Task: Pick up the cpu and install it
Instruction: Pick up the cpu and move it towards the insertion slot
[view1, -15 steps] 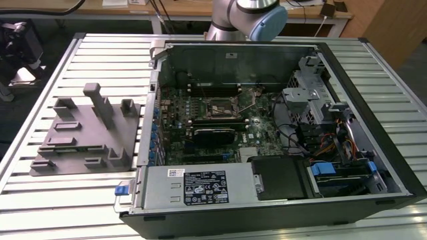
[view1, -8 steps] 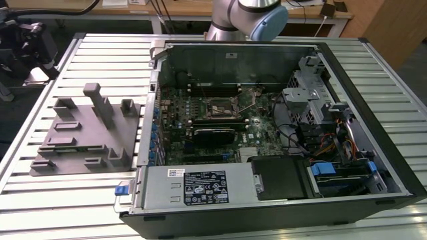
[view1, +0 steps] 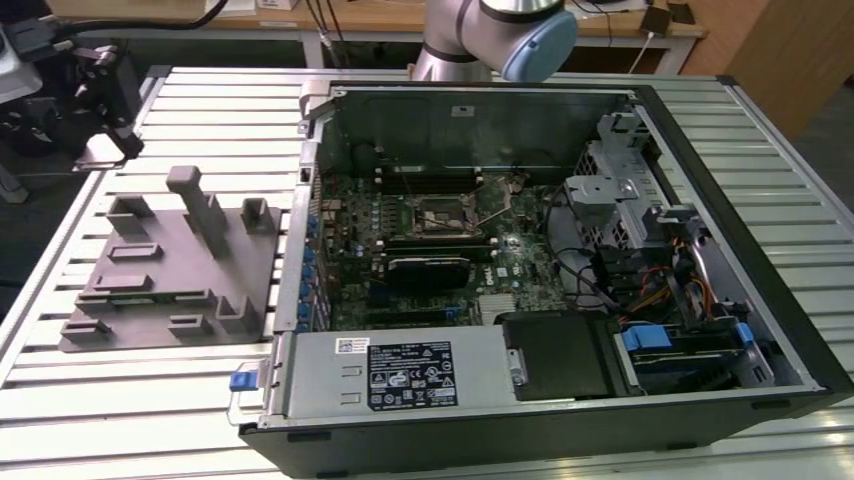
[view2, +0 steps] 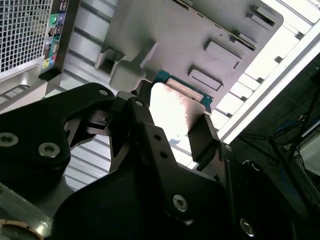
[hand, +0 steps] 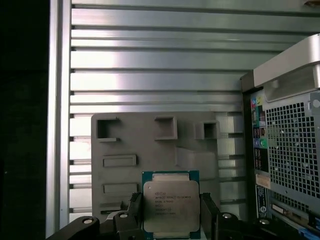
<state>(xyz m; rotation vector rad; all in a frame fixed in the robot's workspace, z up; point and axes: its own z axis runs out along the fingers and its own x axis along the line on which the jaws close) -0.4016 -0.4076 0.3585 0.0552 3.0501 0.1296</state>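
Between the two black fingers (hand: 134, 209) of the claw (hand: 171, 214) sits the chip (hand: 171, 202), gripped by two opposite edges so that the claw is closed on it. In the first wrist view its silver top faces the camera, with a green border around the metal. In the second wrist view the chip (view2: 177, 112) glares white under the light, a strip of its green edge shows at the far end, and one finger (view2: 202, 137) presses flat against its side. The claw (view2: 174, 104) carries it clear of the surfaces beyond.

Past the chip lies the grey plastic block (hand: 150, 150), a flat slab with square pockets, raised bars and upright posts, seen in both wrist views (view2: 190, 30). It rests on a table (hand: 150, 75) of ribbed metal slats. Beside the block stands the computer case (hand: 290, 150), its perforated back panel and coloured ports toward the claw.

In the exterior view the block (view1: 160, 280) lies on the table (view1: 120, 400) at the view's left, just beside the open case (view1: 787, 330). Inside the case is the green circuit board (view1: 400, 270), with a black square socket (view1: 447, 215) near its middle. The robot arm (view1: 494, 40) rises behind the case.
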